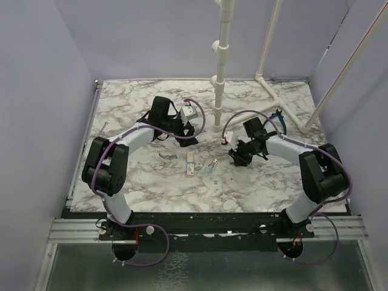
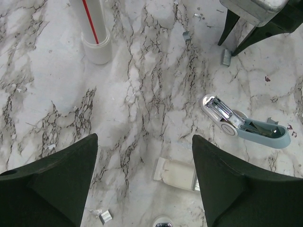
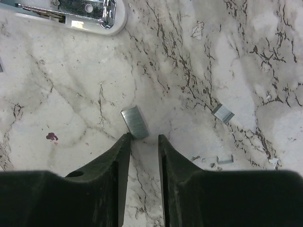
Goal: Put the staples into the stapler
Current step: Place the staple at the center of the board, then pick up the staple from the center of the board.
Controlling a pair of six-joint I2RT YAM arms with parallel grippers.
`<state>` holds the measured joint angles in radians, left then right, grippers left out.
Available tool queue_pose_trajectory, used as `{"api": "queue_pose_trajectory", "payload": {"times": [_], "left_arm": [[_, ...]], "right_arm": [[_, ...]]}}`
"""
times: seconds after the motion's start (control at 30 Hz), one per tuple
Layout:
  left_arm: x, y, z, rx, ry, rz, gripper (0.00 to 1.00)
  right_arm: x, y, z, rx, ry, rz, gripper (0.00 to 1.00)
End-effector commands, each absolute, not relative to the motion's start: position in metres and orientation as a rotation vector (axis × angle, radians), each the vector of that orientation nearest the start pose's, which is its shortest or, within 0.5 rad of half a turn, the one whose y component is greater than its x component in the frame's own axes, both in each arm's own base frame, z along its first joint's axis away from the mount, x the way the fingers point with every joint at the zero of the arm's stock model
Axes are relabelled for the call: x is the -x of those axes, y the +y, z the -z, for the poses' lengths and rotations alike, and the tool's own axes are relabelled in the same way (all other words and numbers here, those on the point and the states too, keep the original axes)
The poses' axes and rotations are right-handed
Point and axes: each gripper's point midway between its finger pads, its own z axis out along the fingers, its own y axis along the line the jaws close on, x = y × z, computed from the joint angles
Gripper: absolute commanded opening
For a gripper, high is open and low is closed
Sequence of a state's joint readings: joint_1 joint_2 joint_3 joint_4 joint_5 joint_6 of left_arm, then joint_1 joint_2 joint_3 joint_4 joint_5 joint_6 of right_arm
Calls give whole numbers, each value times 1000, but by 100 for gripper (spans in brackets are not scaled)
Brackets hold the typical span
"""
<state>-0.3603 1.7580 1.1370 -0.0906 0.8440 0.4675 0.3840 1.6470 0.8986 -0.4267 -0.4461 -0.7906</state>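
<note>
Left jaws wide apart, right jaws narrowly apart beside staples [image 3: 135, 122]; stapler [image 3: 71, 14] cropped in right wrist view

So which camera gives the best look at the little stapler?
The left wrist view: the stapler lies whole and flipped open, metal channel showing. The right wrist view crops it at the frame's top edge; the top view shows it tiny.

Left white-and-black arm [image 1: 136, 136] reaches forward and inward, its black two-finger left gripper [image 2: 144, 142] aimed more forward than down, jaws wide apart, empty. Right white-and-black arm [image 1: 291, 147] bends inward, black two-finger right gripper [image 3: 143, 137] low, jaws narrowly parted, nothing between them.
</note>
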Motion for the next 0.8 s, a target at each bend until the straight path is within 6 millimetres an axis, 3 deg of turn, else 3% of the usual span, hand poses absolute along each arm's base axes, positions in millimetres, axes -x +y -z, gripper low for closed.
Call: {"api": "queue_pose_trajectory", "payload": {"times": [0.0,0.2,0.47,0.77], "left_arm": [[-369,-264,-134,-1232,1705,854,81],[-369,-263,-135,-1228,1707,851,81],[-368,-263,-136,-1224,1709,853,81],[-369,-262,-137,-1217,1715,841,81]], "right_arm": [[-266,162,3,1606,2158,-528,27],[-264,165,2,1633,2115,-547,25],[-265,162,5,1751,2008,-516,34],[-261,166,12,1870,1932,-575,30]]}}
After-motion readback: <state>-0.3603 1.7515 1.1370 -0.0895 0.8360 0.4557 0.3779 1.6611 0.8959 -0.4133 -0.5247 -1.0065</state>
